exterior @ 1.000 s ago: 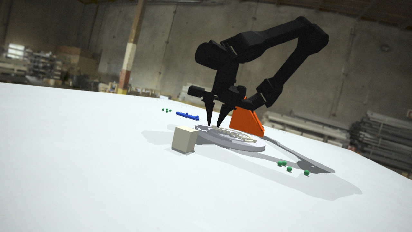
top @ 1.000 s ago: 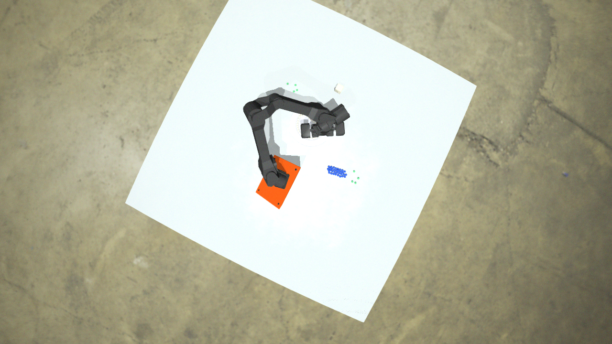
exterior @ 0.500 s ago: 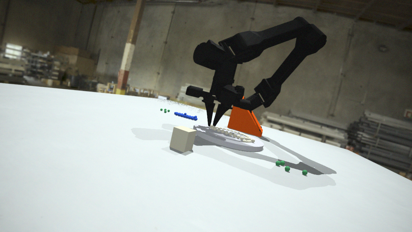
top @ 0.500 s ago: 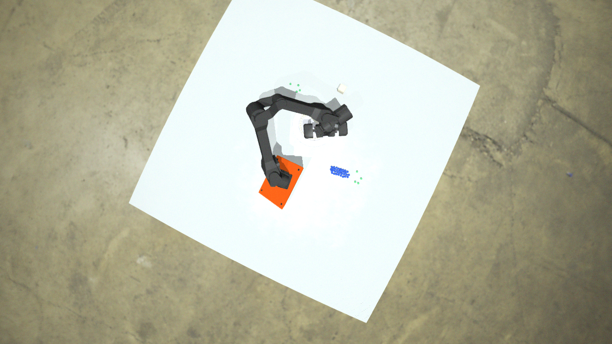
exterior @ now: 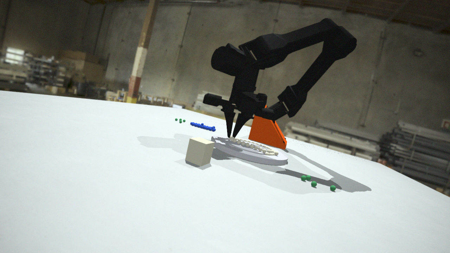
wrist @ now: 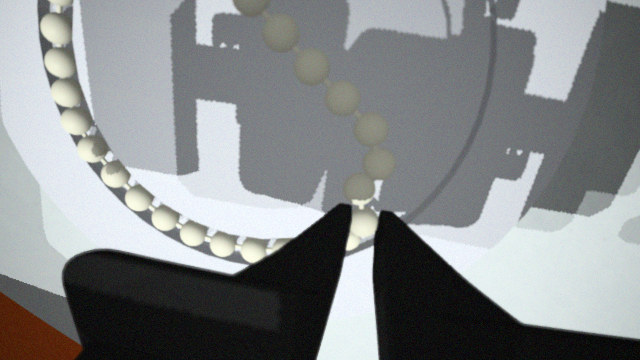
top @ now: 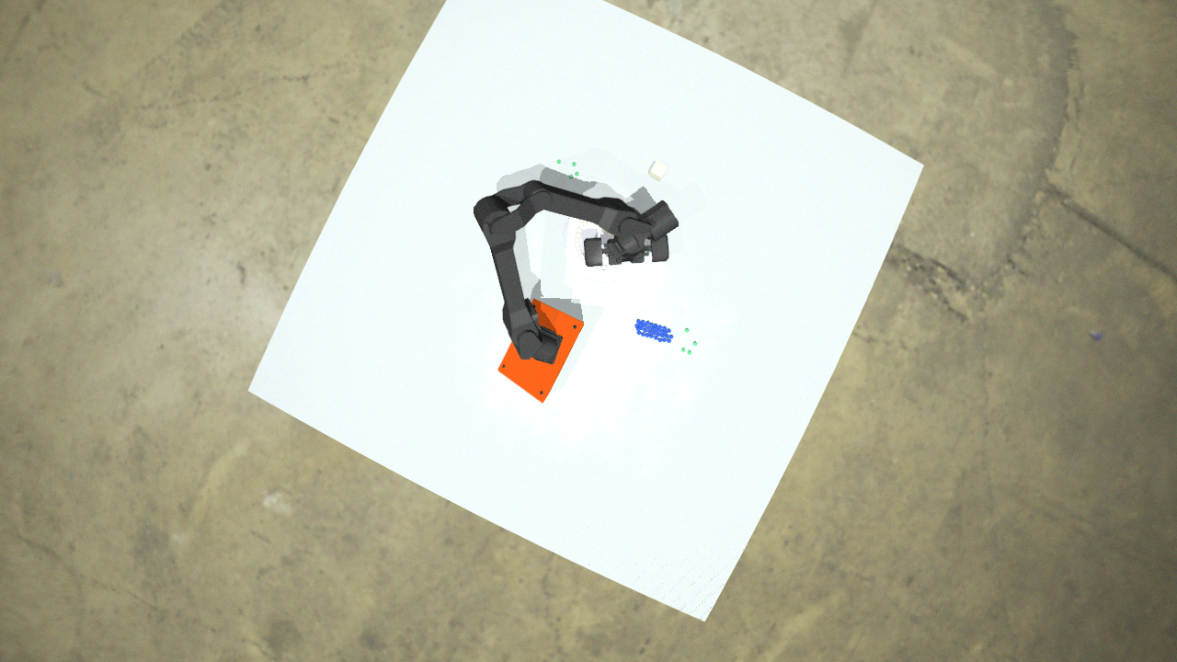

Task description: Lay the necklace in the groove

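Note:
The pearl bead necklace [exterior: 251,145] [wrist: 138,198] lies on the round bead board [exterior: 251,158] [wrist: 22,115]. In the wrist view, its beads sit in the groove along the left and the bottom; another stretch runs across the board's middle, inside the ring. The groove on the right holds no beads. My gripper [exterior: 231,137] [wrist: 363,219] is shut on a bead of the necklace, low over the board, where the inner stretch meets the groove. The left finger hides part of the necklace. From above, the arm covers much of the board.
A cream block [top: 658,170] [exterior: 199,152] stands beside the board. Blue beads [top: 654,331] [exterior: 203,126] lie in a cluster, with several green beads [top: 694,343] [exterior: 180,120] near them. More green beads [top: 573,164] [exterior: 313,183] lie on the other side. The arm's orange base [top: 534,382] [exterior: 265,132] stands behind the board.

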You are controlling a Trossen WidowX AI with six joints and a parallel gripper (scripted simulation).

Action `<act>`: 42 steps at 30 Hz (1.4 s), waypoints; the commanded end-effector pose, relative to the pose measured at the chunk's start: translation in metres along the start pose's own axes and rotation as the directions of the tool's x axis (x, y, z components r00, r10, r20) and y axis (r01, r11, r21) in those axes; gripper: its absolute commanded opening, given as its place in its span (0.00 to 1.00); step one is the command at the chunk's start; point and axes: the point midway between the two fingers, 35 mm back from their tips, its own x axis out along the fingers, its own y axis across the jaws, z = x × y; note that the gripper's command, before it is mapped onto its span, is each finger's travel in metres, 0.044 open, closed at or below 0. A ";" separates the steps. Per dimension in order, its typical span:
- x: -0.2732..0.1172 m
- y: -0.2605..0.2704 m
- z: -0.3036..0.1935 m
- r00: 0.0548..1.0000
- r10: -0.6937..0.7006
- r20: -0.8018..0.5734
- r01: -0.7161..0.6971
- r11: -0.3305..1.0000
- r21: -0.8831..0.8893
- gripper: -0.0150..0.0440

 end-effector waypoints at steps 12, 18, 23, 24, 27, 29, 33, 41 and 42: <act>-0.006 -0.006 -0.003 1.000 0.001 0.005 -0.001 1.000 0.002 0.25; -0.004 -0.006 -0.003 1.000 0.001 0.005 -0.001 1.000 0.002 0.25; 0.003 -0.006 -0.003 1.000 0.001 0.005 -0.001 1.000 0.002 0.25; 0.003 -0.006 -0.003 1.000 0.001 0.005 -0.001 1.000 0.002 0.25; -0.001 -0.006 -0.003 1.000 0.000 0.006 0.000 1.000 0.000 0.39; -0.001 -0.006 -0.003 1.000 0.000 0.006 0.000 1.000 0.000 0.48; -0.001 -0.006 -0.003 1.000 0.000 0.006 0.000 1.000 0.000 0.65; -0.002 -0.005 -0.004 1.000 0.002 0.002 -0.002 1.000 0.003 1.00; -0.004 -0.005 -0.004 1.000 0.002 0.003 -0.002 1.000 0.002 1.00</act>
